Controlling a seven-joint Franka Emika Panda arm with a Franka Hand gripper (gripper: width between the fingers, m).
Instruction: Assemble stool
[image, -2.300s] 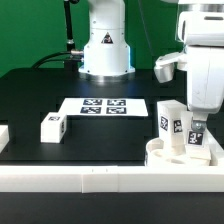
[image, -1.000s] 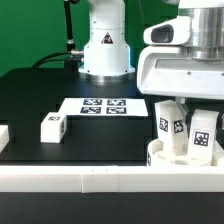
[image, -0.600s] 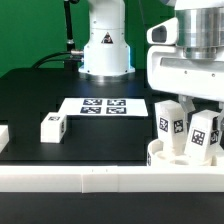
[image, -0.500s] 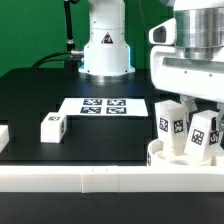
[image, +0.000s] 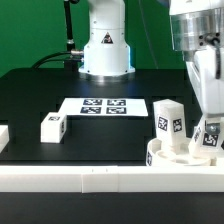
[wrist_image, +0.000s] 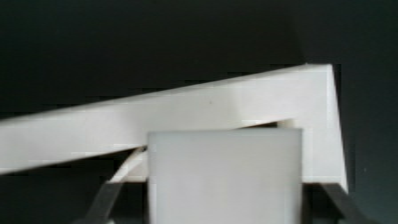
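Toward the exterior view's left, a loose leg (image: 53, 127) lies on its side on the black table (image: 40, 95), tags facing up and right, well apart from the other parts. Mid-table, further back: marker board (image: 103, 105), flat. Behind it, the arm base (image: 105, 45).

Exterior view's right, front: seat (image: 160, 157) rests on the table just behind the front rail (image: 80, 178). Standing leg (image: 170, 125) is upright on the seat, tags visible.

Just beside it, at the frame edge: gripper (image: 207, 125) comes down from above and is clamped on the held leg (image: 213, 142), whose lower end meets the seat.

Wrist view: the held leg's plain white face sits between the jaws, one close against each side. White band (wrist_image: 178, 110) crosses slantwise behind; cannot tell whether rail or seat.
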